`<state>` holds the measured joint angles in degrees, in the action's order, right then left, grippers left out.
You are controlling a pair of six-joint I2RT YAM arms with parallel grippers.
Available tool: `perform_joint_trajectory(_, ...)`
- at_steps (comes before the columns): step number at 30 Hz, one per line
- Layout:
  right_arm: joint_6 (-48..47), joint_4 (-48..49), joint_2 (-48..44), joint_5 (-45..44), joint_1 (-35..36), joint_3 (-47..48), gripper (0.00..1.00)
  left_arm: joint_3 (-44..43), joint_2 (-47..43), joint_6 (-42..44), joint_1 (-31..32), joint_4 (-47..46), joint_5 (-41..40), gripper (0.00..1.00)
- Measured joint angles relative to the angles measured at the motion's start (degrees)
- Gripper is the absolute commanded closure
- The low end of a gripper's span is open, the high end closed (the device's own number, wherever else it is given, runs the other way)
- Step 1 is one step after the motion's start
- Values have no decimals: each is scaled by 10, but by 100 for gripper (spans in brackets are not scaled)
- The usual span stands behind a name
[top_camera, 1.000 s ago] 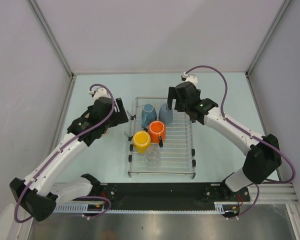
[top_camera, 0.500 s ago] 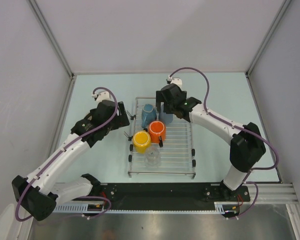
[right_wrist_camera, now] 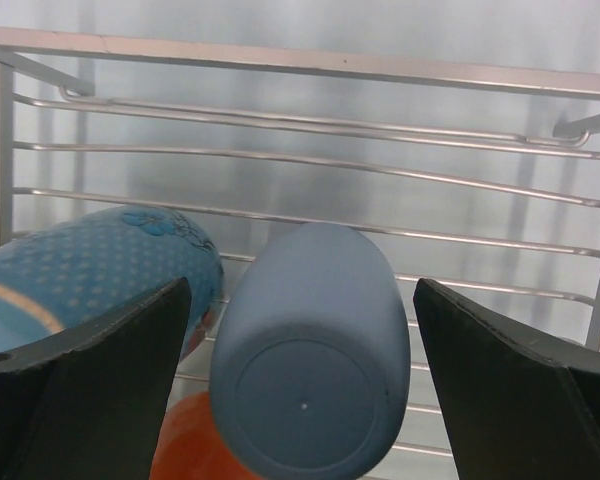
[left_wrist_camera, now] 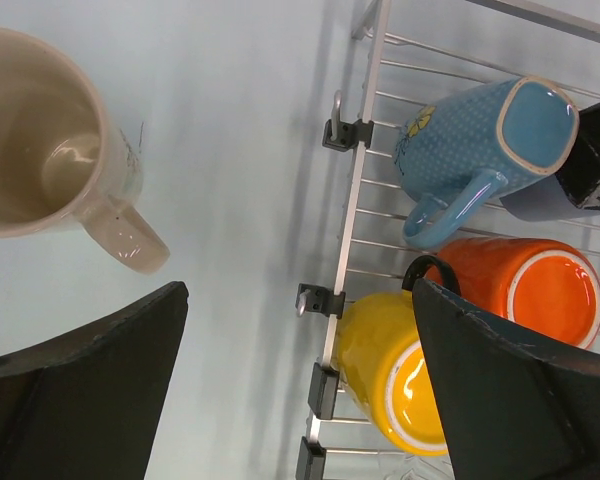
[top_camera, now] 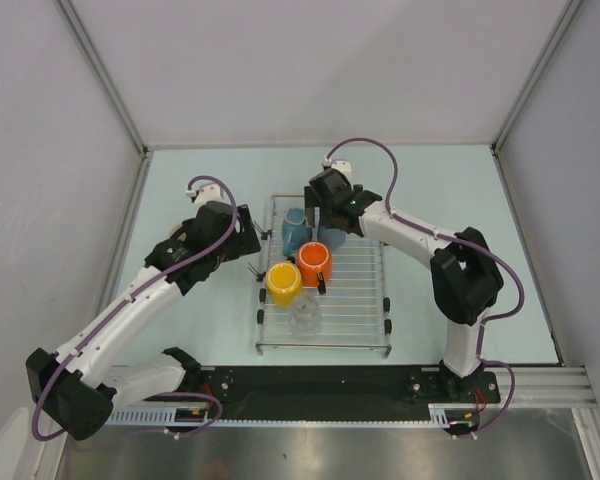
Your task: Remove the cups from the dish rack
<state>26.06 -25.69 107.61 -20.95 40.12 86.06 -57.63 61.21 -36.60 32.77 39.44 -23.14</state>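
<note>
Plainly, the pale blue-green table (top_camera: 450,190) stood between grey walls (top_camera: 310,70). The left gripper (left_wrist_camera: 302,290) and right gripper (right_wrist_camera: 302,285) held their jaws wide open.

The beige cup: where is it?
In the left wrist view the beige cup stands upright on the table, left of the dish rack and apart from it.

Glossy orange mug (left_wrist_camera: 540,285), metal rack (left_wrist_camera: 346,230)

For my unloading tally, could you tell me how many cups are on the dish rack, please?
5: dotted blue mug rear left; plain blue cup beside it, under the right hand; orange mug and yellow cup mid-left; clear glass nearer the front. None seems hidden.
</note>
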Motion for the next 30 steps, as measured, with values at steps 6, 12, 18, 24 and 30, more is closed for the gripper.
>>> perform_joint_trajectory(6, 4, -6, 8, -5, -4, 0, 39, 1, 3, 0, 0, -2, 7, 1)
perform_joint_trajectory(12, 7, 2, -3, -21, -4, -16, 96, 4, 5, -1, 3, -9, 11, 2)
perform_joint_trajectory(18, 11, -5, -19, -32, -4, -32, 100, 6, 5, -5, 8, -12, 10, 5)
perform_joint_trajectory(24, 13, -32, -64, -50, -4, -41, 100, 6, 5, -3, 10, -12, 6, 4)
perform_joint_trajectory(30, 16, -34, -184, -49, -3, -44, 100, -12, 15, 6, 10, -15, 4, 6)
